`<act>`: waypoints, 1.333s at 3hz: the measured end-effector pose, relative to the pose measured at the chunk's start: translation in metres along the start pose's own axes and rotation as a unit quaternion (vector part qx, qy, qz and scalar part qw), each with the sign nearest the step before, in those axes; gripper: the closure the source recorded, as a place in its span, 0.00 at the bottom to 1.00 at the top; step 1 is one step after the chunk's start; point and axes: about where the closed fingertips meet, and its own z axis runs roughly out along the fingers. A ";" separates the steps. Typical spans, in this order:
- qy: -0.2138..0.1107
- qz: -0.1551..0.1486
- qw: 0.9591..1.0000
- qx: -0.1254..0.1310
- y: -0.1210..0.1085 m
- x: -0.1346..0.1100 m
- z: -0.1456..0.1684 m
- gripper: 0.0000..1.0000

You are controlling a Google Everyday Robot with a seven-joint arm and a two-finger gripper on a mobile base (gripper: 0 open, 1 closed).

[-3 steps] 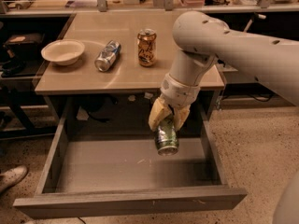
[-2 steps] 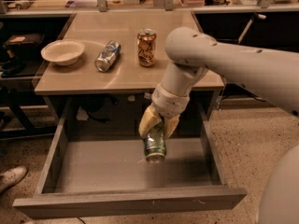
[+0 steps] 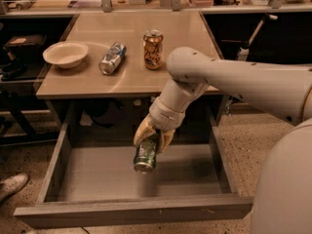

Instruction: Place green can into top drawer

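The claw (image 3: 153, 136) is clamping the green can (image 3: 146, 157), holding it tilted just above the floor of the open drawer (image 3: 92, 179)

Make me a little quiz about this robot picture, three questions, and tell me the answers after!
1. True or false: the gripper holds the green can over the open top drawer.
2. Pick one: how is the blue-silver can placed? A, lying on its side on the table; B, standing upright on the table; C, inside the drawer.
3. Fill the gap: ___ cans are on the table.

Key: 1 true; 2 A; 3 two.
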 end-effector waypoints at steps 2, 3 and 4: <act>0.003 0.015 1.000 -0.010 0.002 -0.003 0.026 1.00; -0.016 0.061 0.998 -0.027 -0.004 -0.011 0.050 1.00; -0.051 0.102 0.993 -0.038 -0.014 -0.021 0.056 1.00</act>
